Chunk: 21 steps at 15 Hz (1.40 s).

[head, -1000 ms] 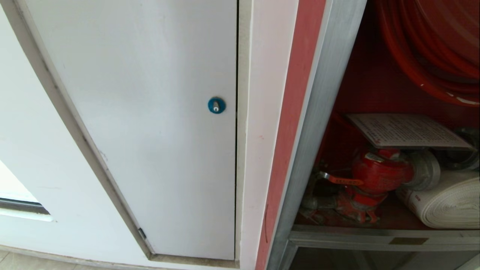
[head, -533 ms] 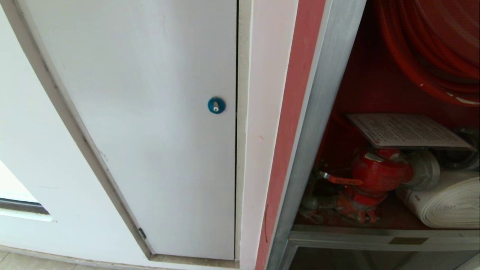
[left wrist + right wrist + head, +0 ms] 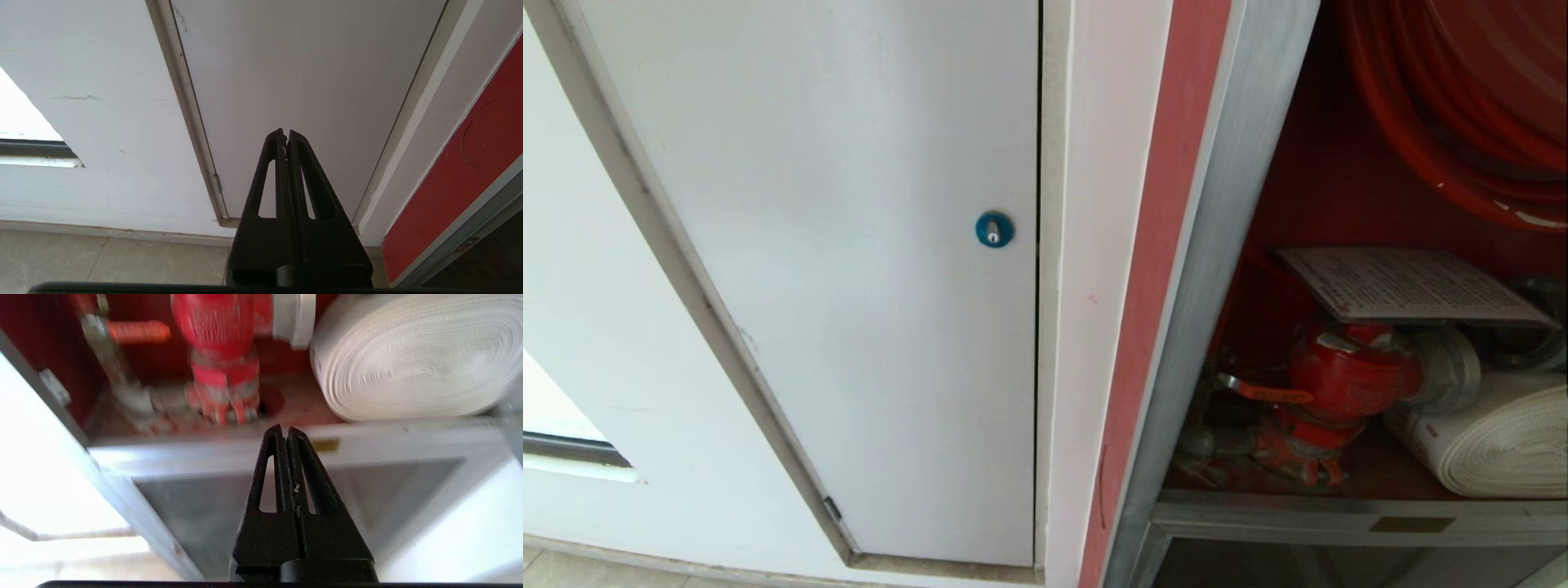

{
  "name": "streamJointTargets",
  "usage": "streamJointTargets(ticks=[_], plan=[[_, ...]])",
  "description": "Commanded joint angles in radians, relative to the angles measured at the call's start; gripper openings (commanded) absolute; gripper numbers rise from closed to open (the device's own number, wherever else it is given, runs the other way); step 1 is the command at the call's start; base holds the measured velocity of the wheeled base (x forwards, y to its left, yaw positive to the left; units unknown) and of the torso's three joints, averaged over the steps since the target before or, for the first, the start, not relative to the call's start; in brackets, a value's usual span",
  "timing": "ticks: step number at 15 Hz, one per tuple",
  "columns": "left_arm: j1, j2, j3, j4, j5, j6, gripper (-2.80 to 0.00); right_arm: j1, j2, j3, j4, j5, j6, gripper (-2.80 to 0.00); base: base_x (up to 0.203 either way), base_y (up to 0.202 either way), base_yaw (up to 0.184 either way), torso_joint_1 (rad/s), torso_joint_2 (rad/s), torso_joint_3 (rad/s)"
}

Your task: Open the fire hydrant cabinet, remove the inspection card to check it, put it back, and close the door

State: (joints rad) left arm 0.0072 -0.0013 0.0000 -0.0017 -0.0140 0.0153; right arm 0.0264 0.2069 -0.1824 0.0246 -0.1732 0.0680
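Note:
The fire hydrant cabinet [image 3: 1225,245] stands open at the right of the head view, silver-framed and red inside. The inspection card [image 3: 1405,284], a white printed sheet, lies flat on top of the red valve [image 3: 1347,376]. The door is out of view. Neither arm shows in the head view. My right gripper [image 3: 285,430] is shut and empty, its tips level with the cabinet's silver crossbar [image 3: 408,437], below the valve [image 3: 220,322] and the white rolled hose [image 3: 412,355]. My left gripper [image 3: 285,132] is shut and empty, pointing at the white panel [image 3: 306,73] low near the floor.
A white panel with a round blue lock [image 3: 994,229] fills the wall left of the cabinet. The red hose reel [image 3: 1462,106] hangs above the card. The white rolled hose [image 3: 1494,441] lies right of the valve. A lower glass panel [image 3: 229,506] sits under the crossbar. Tiled floor [image 3: 102,257] runs below.

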Motion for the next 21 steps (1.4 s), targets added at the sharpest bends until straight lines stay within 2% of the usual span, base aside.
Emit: streamJointTargets(ticks=[1, 5, 8, 11, 14, 21], plan=[[0.0, 0.001, 0.002, -0.001, 0.0, 0.001, -2.8, -0.008, -0.05, 0.069, -0.097, -0.003, 0.004, -2.8, 0.0, 0.0, 0.0, 0.0, 0.0, 0.0], [0.0, 0.001, 0.002, 0.0, 0.0, 0.0, -2.8, -0.018, -0.202, 0.08, 0.027, 0.003, -0.04, -2.8, 0.0, 0.0, 0.0, 0.0, 0.0, 0.0], [0.0, 0.001, 0.002, 0.0, 0.0, 0.0, -2.8, -0.019, -0.208, 0.14, -0.02, 0.009, -0.038, -2.8, 0.0, 0.0, 0.0, 0.0, 0.0, 0.0], [0.0, 0.001, 0.002, -0.001, 0.0, 0.0, -2.8, -0.019, -0.21, 0.173, -0.054, 0.111, -0.037, -2.8, 0.0, 0.0, 0.0, 0.0, 0.0, 0.0], [0.001, 0.001, 0.002, -0.001, 0.0, 0.0, -2.8, -0.019, -0.208, 0.184, -0.023, 0.15, -0.044, -2.8, 0.0, 0.0, 0.0, 0.0, 0.0, 0.0], [0.0, 0.001, 0.002, -0.001, 0.0, 0.0, -2.8, -0.019, -0.208, 0.182, -0.023, 0.149, -0.013, -2.8, 0.0, 0.0, 0.0, 0.0, 0.0, 0.0]])
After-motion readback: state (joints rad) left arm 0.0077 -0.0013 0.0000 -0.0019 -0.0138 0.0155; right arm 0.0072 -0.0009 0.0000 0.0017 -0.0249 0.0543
